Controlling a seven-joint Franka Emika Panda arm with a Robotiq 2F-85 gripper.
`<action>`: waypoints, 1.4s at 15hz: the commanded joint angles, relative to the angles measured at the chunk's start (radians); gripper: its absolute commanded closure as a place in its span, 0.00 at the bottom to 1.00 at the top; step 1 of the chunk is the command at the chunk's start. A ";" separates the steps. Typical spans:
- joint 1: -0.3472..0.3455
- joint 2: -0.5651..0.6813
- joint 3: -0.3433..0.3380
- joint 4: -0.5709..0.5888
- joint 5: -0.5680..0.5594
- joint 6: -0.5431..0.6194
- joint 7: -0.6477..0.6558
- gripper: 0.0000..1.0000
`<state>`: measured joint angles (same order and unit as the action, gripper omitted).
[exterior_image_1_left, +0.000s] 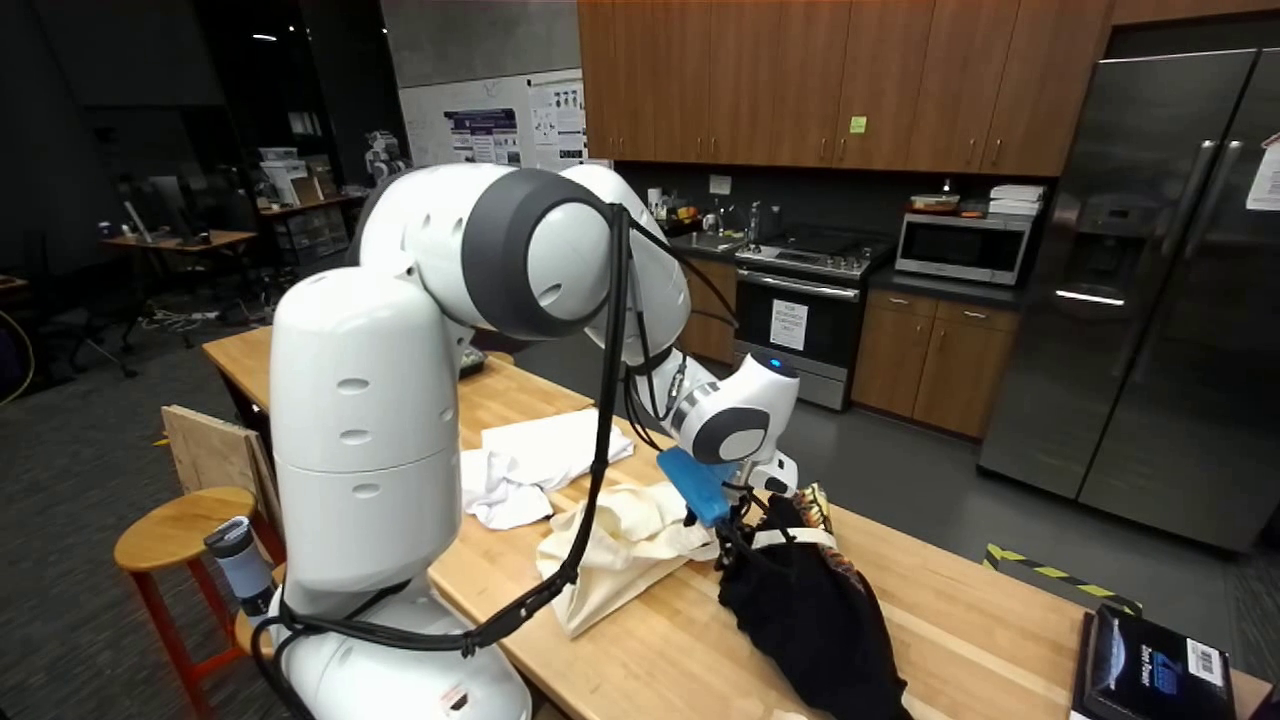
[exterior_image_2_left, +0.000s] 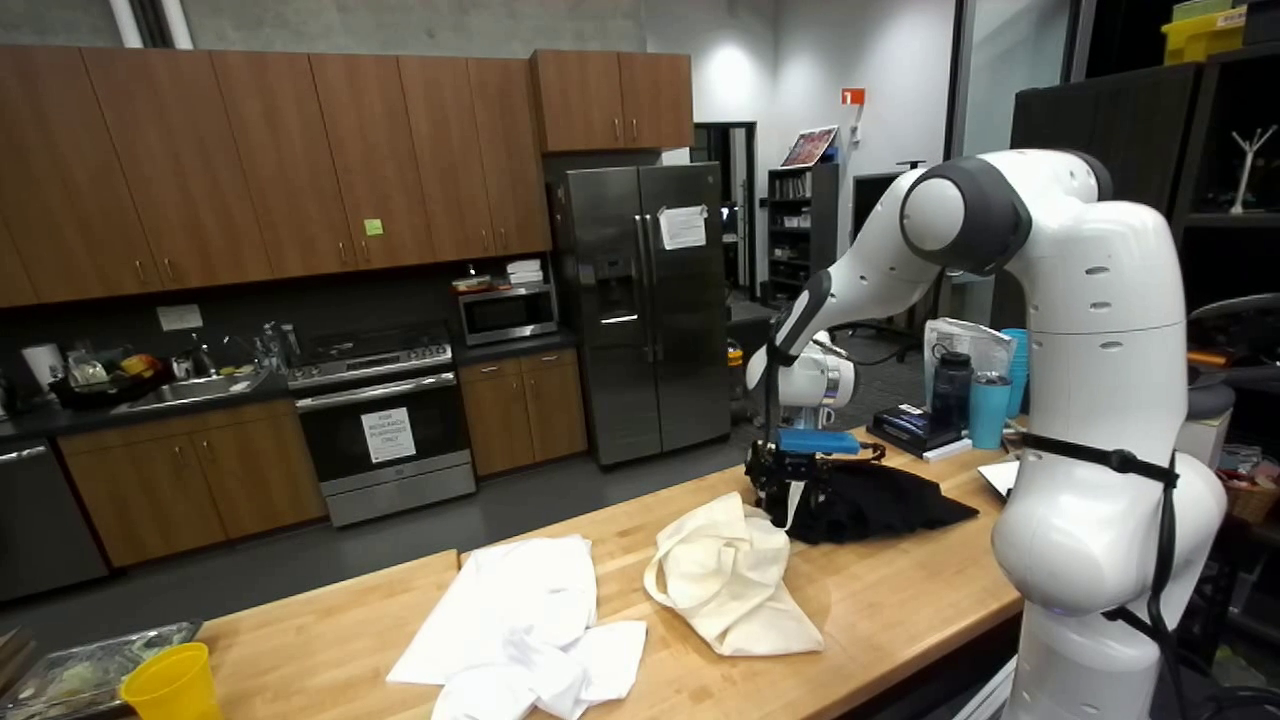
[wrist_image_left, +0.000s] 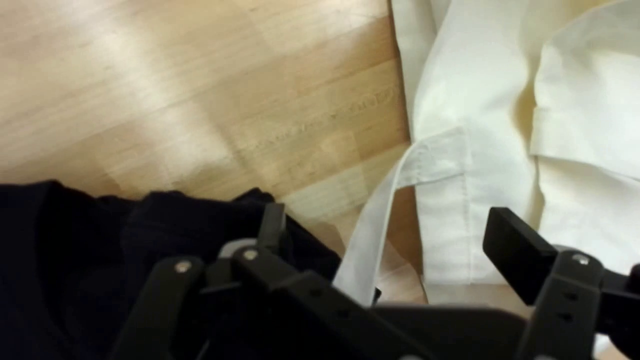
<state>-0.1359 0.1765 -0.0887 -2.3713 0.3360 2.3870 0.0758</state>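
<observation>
The wooden table (exterior_image_2_left: 900, 585) carries white cloth (exterior_image_2_left: 530, 620), a cream bag (exterior_image_2_left: 738, 585) and black fabric (exterior_image_2_left: 885, 500).

bag (exterior_image_2_left: 735, 590): cream | fabric (exterior_image_1_left: 815, 620): black | cloth (exterior_image_2_left: 540, 620): white | tabletop (exterior_image_2_left: 870, 600): tan, wood-grained | tape (exterior_image_1_left: 1062, 576): yellow-black striped

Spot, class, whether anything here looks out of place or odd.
One strap of the cream bag looks astray: it stretches away from the bag, toward the black cloth, and in the wrist view shows between the open jaws of the end effector. Odd, because a strap would normally lie with its bag.
</observation>
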 joint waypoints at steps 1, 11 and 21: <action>-0.014 0.019 -0.027 -0.016 -0.039 0.002 -0.013 0.00; -0.014 0.041 -0.048 0.037 -0.118 0.108 0.006 0.00; -0.008 0.040 -0.028 0.084 -0.112 0.075 -0.006 0.00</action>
<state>-0.1476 0.2169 -0.1247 -2.3139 0.2325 2.4901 0.0694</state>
